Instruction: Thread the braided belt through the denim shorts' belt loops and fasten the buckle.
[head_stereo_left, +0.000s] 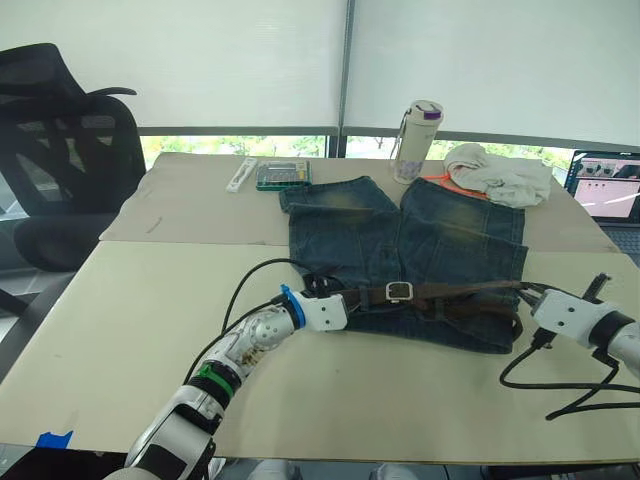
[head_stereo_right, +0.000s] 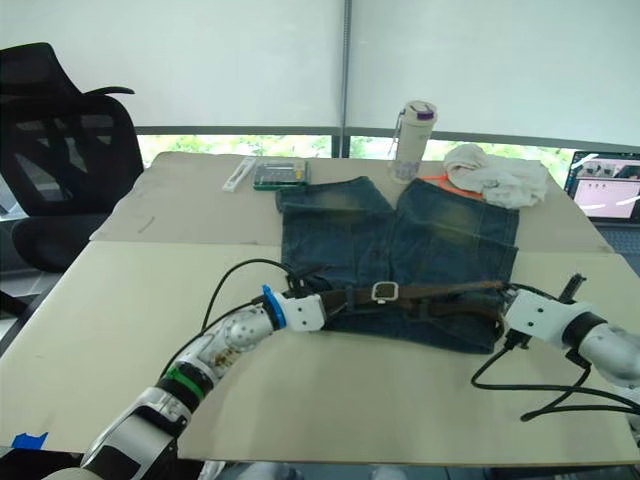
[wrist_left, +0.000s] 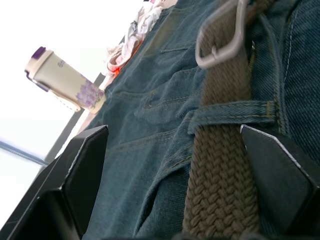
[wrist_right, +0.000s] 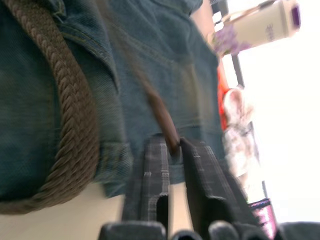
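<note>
The denim shorts (head_stereo_left: 400, 240) lie flat on the table with the waistband toward me. Along the waistband runs the braided belt (head_stereo_left: 460, 292), its silver buckle (head_stereo_left: 399, 292) near the middle. My left gripper (head_stereo_left: 343, 299) is at the waistband's left end. It is open, with its fingers (wrist_left: 85, 170) standing on either side of the belt (wrist_left: 215, 185) where the strap passes under a belt loop (wrist_left: 235, 112). At the waistband's right end my right gripper (head_stereo_left: 527, 298) is shut on the belt's thin tail end (wrist_right: 160, 112), beside a looped part of the strap (wrist_right: 75, 130).
At the back of the table stand a white bottle (head_stereo_left: 415, 140), an off-white cloth bundle (head_stereo_left: 500, 172), a green box (head_stereo_left: 283, 176) and a white bar (head_stereo_left: 241, 174). A laptop (head_stereo_left: 608, 188) is at far right. An office chair (head_stereo_left: 60, 150) stands to the left. Black cables (head_stereo_left: 560, 385) trail from my right arm.
</note>
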